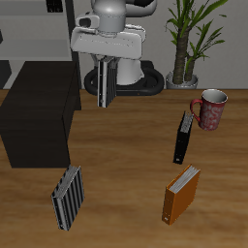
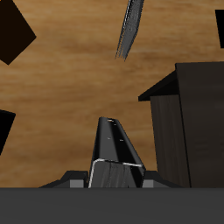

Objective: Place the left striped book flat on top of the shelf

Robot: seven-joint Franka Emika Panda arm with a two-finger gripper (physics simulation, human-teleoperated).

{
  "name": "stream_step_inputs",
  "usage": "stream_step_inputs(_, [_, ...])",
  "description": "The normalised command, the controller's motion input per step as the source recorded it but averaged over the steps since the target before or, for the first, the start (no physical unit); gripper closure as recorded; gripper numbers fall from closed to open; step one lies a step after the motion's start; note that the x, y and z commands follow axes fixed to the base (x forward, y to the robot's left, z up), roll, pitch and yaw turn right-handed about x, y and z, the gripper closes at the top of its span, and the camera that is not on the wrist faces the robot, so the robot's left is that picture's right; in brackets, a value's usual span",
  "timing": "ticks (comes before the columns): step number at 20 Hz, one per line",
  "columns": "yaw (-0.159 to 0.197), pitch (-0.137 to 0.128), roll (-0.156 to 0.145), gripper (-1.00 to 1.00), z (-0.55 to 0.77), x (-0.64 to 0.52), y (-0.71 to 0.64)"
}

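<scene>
**Striped book in the air, shelf waiting alongside**

Striped book [image 1: 107,85] hangs upright from the gripper [image 1: 106,66], well clear of the table [image 1: 126,145] and back near the robot's base. The fingers are clamped on its upper edge, and the wrist view looks straight down the dark spine [image 2: 118,153], with the jaws closed on either side of it. So the pick-up looks done — this reads as the carry stage.

The shelf [image 1: 39,107], the low black cabinet, sits just beside the hanging book, its flat top bare in the exterior view. From the wrist view its dark corner [image 2: 188,96] shows close by. The book's lower edge appears roughly level with that top, though it is hard to be sure from these angles.

Next, by my reckoning, comes a sideways move over the cabinet, plus a turn of the wrist, because the book hangs on edge and the task wants it flat. Enough height will be needed so the lower corner does not catch the cabinet's edge.

Elsewhere, a second striped book [image 1: 67,197] stands near the front edge, an orange book [image 1: 180,195] and a black book [image 1: 183,138] stand farther along — and a red mug [image 1: 209,108] and a potted plant [image 1: 189,39] sit behind.
</scene>
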Motion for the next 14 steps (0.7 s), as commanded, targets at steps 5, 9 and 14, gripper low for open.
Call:
stream_step_inputs(5, [0.024,-0.038,-0.029,1.0,0.33,-0.22,-0.08])
stream_step_inputs(9, [0.098,-0.087,-0.09,1.0,0.62,-0.24,-0.06])
stream_step_inputs(14, [0.071,-0.056,-0.077,1.0,0.35,-0.06,-0.05])
